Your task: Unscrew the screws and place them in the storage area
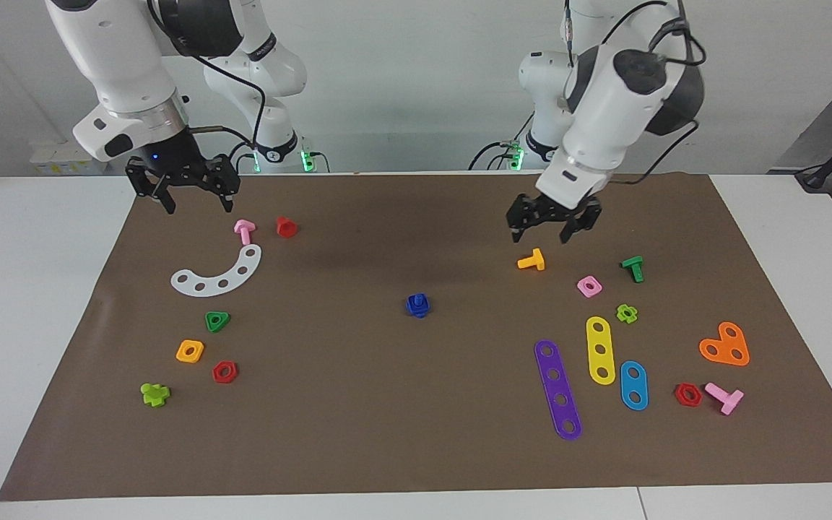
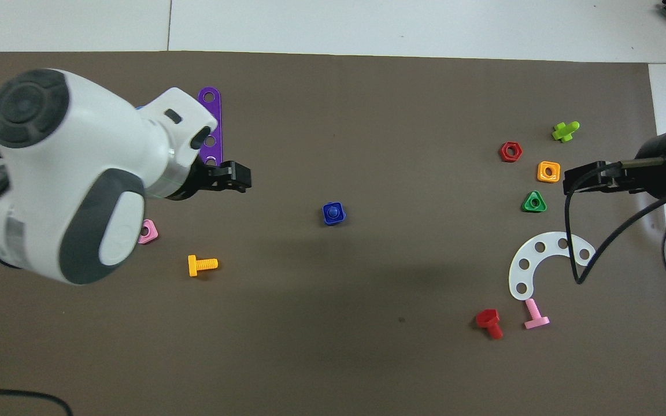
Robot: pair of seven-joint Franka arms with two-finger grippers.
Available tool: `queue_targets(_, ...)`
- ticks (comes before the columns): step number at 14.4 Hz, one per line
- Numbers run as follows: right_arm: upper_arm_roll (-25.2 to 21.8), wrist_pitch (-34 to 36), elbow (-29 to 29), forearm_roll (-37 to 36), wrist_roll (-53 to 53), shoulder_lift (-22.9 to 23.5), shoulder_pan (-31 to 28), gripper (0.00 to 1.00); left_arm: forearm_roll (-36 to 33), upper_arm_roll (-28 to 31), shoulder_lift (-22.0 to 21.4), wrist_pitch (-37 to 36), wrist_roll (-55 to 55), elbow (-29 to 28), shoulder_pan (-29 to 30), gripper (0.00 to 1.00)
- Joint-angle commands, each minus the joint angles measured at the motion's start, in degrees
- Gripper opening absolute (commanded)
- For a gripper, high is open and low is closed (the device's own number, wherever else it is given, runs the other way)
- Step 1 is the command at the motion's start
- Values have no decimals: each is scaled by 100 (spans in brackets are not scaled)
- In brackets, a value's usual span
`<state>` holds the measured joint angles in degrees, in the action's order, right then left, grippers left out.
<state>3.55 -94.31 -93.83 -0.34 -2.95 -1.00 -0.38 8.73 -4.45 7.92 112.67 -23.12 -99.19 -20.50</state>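
Observation:
The dark-blue screw (image 1: 419, 298) stands in a flat blue square nut (image 1: 417, 309) in the middle of the brown mat; only its stub shows, also in the overhead view (image 2: 333, 212). My left gripper (image 1: 542, 236) is open and empty, up in the air over the mat beside the orange bolt (image 1: 531, 260), toward the left arm's end from the screw. It shows in the overhead view (image 2: 241, 176) too. My right gripper (image 1: 198, 207) is open and empty, waiting over the mat's corner next to the pink bolt (image 1: 244, 230).
Toward the left arm's end lie purple (image 1: 557, 389), yellow (image 1: 601, 349) and blue (image 1: 633, 385) strips, an orange heart plate (image 1: 725, 345), a green bolt (image 1: 633, 268) and a pink nut (image 1: 588, 286). Toward the right arm's end lie a white arc (image 1: 218, 274), a red bolt (image 1: 285, 227) and several nuts.

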Motion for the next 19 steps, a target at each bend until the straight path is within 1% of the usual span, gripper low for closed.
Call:
queue_targets(1,41,26,-135,-1,-66,-128,-58,100,452,111,542,746,-516,101,-470,95)
queue_targets(2,41,18,-135,-1,-66,-137,-58,100,497,119,788,939,-718,198,-716,92)
queue_targets(3,41,26,-135,-1,-66,-129,-58,100,463,128,999,1184,-868,216,-866,92)
queue_targets(5,41,18,-135,-1,-66,-137,-58,100,332,146,1412,1344,-904,225,-1182,92)
queue_targets(7,41,18,-135,-1,-66,-129,-58,100,191,155,1615,1625,-913,216,-1263,90)
queue_targets(9,41,18,-135,-1,-66,-137,-58,100,-230,155,1792,1705,-913,216,-1455,89)
queue_targets(11,41,26,-135,-1,-66,-137,-58,100,-302,155,1819,1784,-904,216,-1492,88)
queue_targets(13,41,26,-135,-1,-66,-128,-58,100,-564,155,1854,1793,-904,190,-1500,87)
queue_targets(17,41,18,-135,-1,-66,-128,-58,100,-855,155,1924,1960,-904,164,-1614,85)
queue_targets(19,41,27,-135,-1,-66,-128,-58,100,-865,155,1968,2057,-904,190,-1624,84)
